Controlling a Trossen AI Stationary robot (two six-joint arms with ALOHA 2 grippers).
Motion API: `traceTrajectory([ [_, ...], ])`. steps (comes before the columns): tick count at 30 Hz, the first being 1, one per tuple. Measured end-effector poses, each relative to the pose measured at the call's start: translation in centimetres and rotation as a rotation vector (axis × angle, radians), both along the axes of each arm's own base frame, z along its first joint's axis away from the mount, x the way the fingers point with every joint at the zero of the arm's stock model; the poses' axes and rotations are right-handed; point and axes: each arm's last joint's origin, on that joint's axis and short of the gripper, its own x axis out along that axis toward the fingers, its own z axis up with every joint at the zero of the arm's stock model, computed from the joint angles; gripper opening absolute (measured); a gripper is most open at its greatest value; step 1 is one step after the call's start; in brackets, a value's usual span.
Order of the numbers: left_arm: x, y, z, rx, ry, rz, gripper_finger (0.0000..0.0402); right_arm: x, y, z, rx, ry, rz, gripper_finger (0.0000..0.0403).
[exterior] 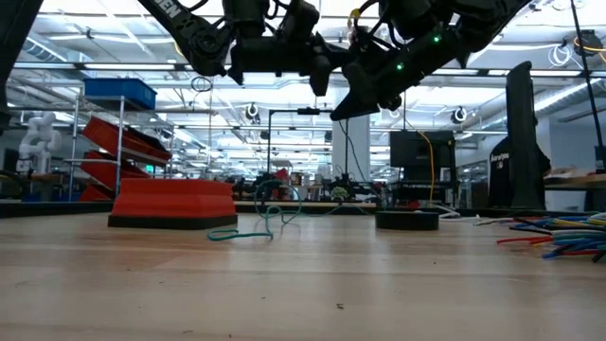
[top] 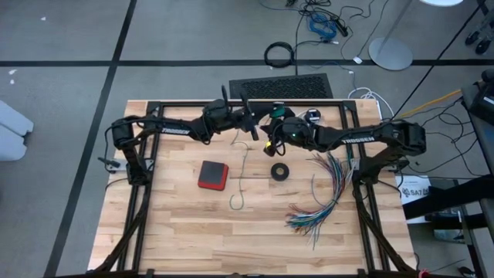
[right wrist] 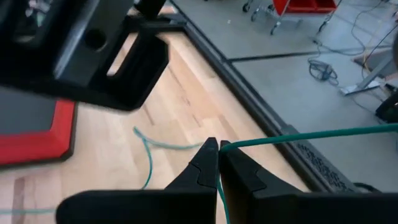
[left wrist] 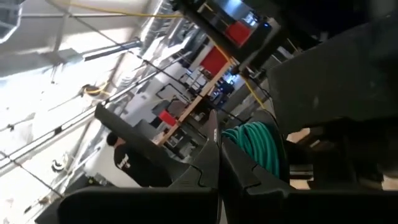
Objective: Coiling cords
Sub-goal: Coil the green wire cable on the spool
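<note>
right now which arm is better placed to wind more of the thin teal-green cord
Right. The right gripper is shut on the thin teal-green cord. The left gripper is shut beside the green coil.

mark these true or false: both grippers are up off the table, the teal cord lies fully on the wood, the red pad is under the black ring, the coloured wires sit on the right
1. Both grippers, left and right, are raised above the wooden table. True.
2. The thin teal-green cord lies wholly on the wood. False: the right gripper pinches it.
3. The flat red square pad is under the small black ring. False: they lie apart.
4. The fanned multicoloured wires lie towards the right arm's side. True.
</note>
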Motion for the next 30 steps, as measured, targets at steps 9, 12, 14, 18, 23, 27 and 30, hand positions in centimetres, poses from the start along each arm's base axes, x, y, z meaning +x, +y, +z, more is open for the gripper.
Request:
traceTrajectory([
  [9, -0.2, 0.3, -0.9, 0.066, 0.080, -0.011, 0.0000, -0.6, 0.4, 0.0, 0.051, 0.036, 0.019, 0.0000],
  [12, -0.2, 0.3, -1.0, 0.093, 0.097, -0.007, 0.0000, -0.6, 0.5, 0.0, 0.081, 0.026, 0.038, 0.0000],
  [14, -0.2, 0.3, -1.1, 0.107, 0.106, -0.004, 0.0000, -0.6, 0.5, 0.0, 0.094, 0.025, 0.048, 0.0000],
  [18, -0.4, 0.7, -1.2, 0.105, 0.114, 0.004, 0.0000, -0.6, 0.6, 0.0, 0.129, 0.017, 0.085, 0.0000],
  [23, -0.5, 1.1, -1.4, 0.098, 0.135, -0.008, 0.0000, -0.6, 0.8, -0.1, 0.178, 0.019, 0.128, 0.0000],
  [27, -0.5, 1.1, -1.5, 0.091, 0.140, -0.020, 0.0000, -0.7, 0.5, -0.1, 0.211, 0.011, 0.132, 0.0000],
  [30, -0.3, 0.7, -1.5, 0.090, 0.142, -0.027, 0.0000, -0.8, 0.2, -0.1, 0.230, 0.006, 0.142, 0.0000],
])
